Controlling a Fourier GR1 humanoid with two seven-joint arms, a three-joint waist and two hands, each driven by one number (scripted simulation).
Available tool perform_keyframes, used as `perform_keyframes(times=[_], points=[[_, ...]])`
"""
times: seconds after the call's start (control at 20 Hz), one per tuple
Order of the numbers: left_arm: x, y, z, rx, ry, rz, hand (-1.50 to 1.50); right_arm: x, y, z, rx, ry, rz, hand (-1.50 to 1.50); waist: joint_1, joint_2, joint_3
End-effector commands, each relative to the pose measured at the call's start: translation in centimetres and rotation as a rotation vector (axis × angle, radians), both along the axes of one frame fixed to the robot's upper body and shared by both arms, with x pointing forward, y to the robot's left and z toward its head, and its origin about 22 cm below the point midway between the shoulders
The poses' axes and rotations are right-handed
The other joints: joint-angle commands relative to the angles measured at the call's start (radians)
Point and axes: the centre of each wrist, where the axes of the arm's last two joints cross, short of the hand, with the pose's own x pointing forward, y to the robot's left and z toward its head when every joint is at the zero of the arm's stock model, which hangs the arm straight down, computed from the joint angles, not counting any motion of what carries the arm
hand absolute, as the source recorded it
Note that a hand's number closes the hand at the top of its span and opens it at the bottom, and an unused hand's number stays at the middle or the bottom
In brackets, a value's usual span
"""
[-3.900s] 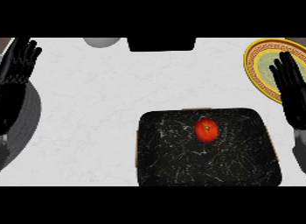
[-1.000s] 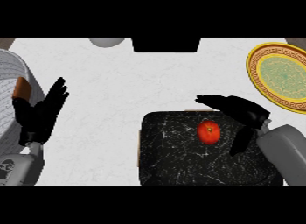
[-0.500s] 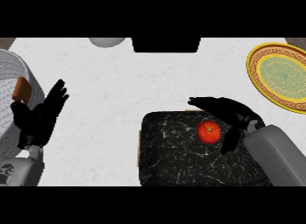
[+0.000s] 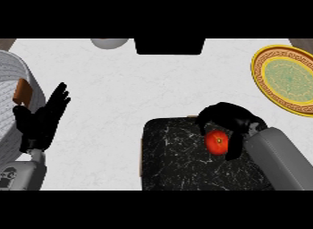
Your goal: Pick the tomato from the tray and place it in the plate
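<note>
One tomato (image 4: 216, 142) lies on the black tray (image 4: 172, 156), right hand (image 4: 232, 117) curled round it; left hand (image 4: 44, 118) rests, fingers straight.

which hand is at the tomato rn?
The right hand: its fingers curl round the tomato on the dark tray. The left hand rests open, well left of the tray, away from the tomato.

The round red tomato (image 4: 217, 142) lay upper-right on the black marbled tray (image 4: 175, 165), apart from the round yellow plate (image 4: 290, 80).
</note>
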Motion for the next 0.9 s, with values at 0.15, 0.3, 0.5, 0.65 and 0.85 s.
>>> perform_keyframes(times=[0.15, 0.3, 0.5, 0.65, 0.85], points=[[0.7, -0.6, 0.4, -0.003, -0.005, 0.009, 0.00, -1.5, 0.2, -2.4, 0.065, 0.038, 0.015, 1.50, 0.000, 0.008, 0.007], [1.5, -0.6, 1.3, 0.007, -0.003, 0.018, 0.00, -2.3, 1.2, -1.1, 0.115, -0.042, -0.037, 1.50, -0.008, 0.007, 0.007], [0.5, -0.3, 0.1, -0.002, 0.010, 0.016, 0.00, -0.2, 1.3, 0.8, 0.115, -0.137, -0.259, 1.50, -0.004, 0.007, 0.007], [0.3, 2.2, 1.6, -0.004, 0.002, -0.002, 0.00, 0.1, 1.0, 0.1, 0.098, -0.177, -0.466, 1.50, 0.001, 0.008, 0.007], [1.0, -0.8, 1.2, 0.002, 0.000, 0.014, 0.00, 0.7, 0.4, 3.1, 0.220, -0.435, -0.564, 1.50, -0.014, 0.007, 0.008]])
